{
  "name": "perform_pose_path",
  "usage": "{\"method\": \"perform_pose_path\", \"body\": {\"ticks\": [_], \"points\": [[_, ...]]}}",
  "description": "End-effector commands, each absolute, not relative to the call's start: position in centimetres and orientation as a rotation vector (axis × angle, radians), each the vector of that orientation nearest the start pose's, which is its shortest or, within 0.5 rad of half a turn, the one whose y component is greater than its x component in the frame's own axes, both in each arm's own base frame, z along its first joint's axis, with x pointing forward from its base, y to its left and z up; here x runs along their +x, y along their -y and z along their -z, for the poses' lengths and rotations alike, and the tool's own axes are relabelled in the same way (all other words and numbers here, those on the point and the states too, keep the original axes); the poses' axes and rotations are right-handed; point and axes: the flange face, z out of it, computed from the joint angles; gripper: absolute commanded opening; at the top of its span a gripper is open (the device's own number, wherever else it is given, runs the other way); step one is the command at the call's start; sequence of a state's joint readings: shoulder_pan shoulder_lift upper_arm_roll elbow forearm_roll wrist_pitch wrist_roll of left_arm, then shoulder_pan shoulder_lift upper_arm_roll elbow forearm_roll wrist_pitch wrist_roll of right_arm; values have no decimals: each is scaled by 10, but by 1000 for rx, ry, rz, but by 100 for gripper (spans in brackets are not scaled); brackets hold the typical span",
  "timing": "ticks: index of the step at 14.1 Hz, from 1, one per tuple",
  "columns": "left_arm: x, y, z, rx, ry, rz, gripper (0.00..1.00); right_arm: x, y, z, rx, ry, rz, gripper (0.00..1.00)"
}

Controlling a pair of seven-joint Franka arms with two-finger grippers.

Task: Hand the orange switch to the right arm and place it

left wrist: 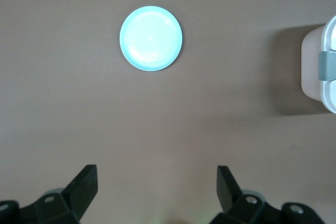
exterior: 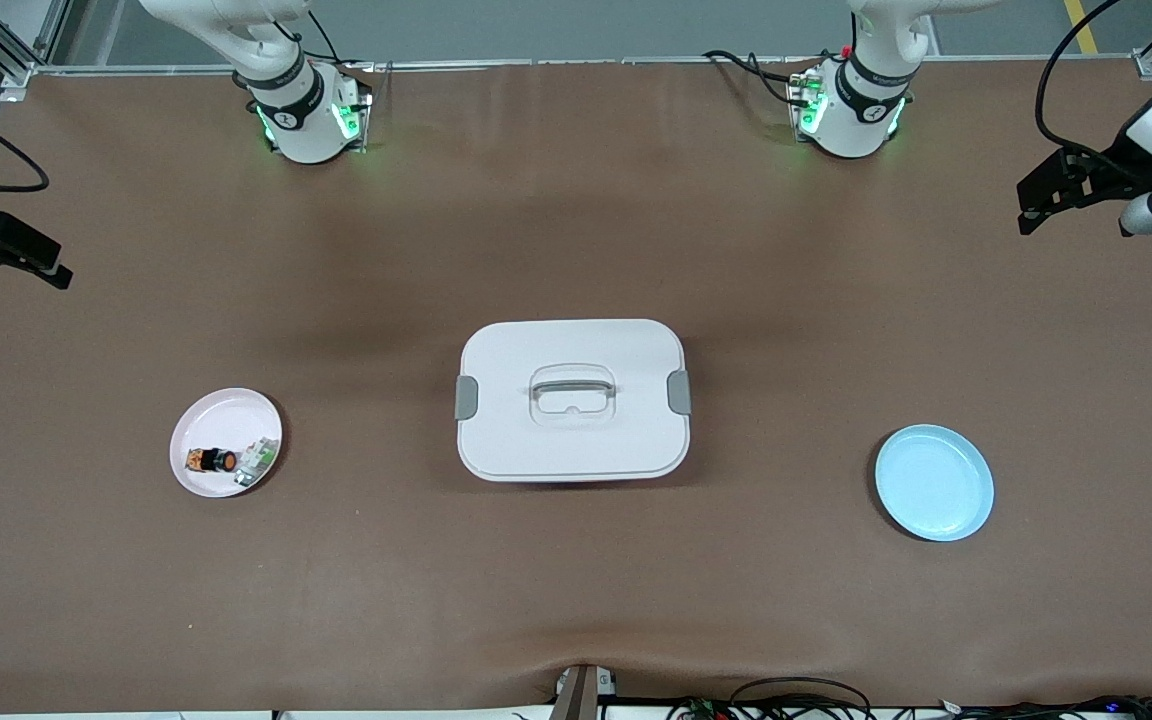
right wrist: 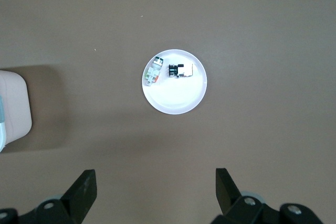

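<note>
The orange switch [exterior: 213, 460] lies on its side in the pink plate [exterior: 198, 425], toward the right arm's end of the table, and the small green-and-white part [exterior: 258, 460] lies just beside it in the same plate. This closeness is the main risk: a finger coming down may push the neighbour or close on both parts, and the stubby round body can roll away. The white lidded box [exterior: 572, 399] stands in the middle of the table, and the empty blue plate [exterior: 934, 482] is near the left arm's end. The right gripper [right wrist: 156, 190] hangs high above the table with fingers wide apart and nothing held. The left gripper [left wrist: 157, 187] is also wide open and empty, above its end of the table. A handover in the air could drop such a tiny part.
</note>
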State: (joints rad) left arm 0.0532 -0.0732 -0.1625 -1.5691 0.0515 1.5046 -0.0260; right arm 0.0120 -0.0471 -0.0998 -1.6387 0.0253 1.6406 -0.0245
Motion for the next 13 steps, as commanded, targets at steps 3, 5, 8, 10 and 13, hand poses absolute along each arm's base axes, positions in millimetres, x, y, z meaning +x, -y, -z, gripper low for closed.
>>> {"method": "perform_pose_path", "body": {"ticks": [3,5,8,10,13], "points": [[514,63,-663,-3089,-134,6,100,547,48,-629,-3118,-125,69,100],[513,64,-664,-3089,-139,8,100,549,50,-625,-3118,-130,59,100],[512,63,-666,-3088,-134,15,100,550,52,-623,-3118,-133,57,100],[512,62,-668,-3087,-131,22,100,550,49,-623,-3120,-126,54,100],[513,62,-672,-3089,-134,37,100,554,50,-615,-3119,-130,30,100]]}}
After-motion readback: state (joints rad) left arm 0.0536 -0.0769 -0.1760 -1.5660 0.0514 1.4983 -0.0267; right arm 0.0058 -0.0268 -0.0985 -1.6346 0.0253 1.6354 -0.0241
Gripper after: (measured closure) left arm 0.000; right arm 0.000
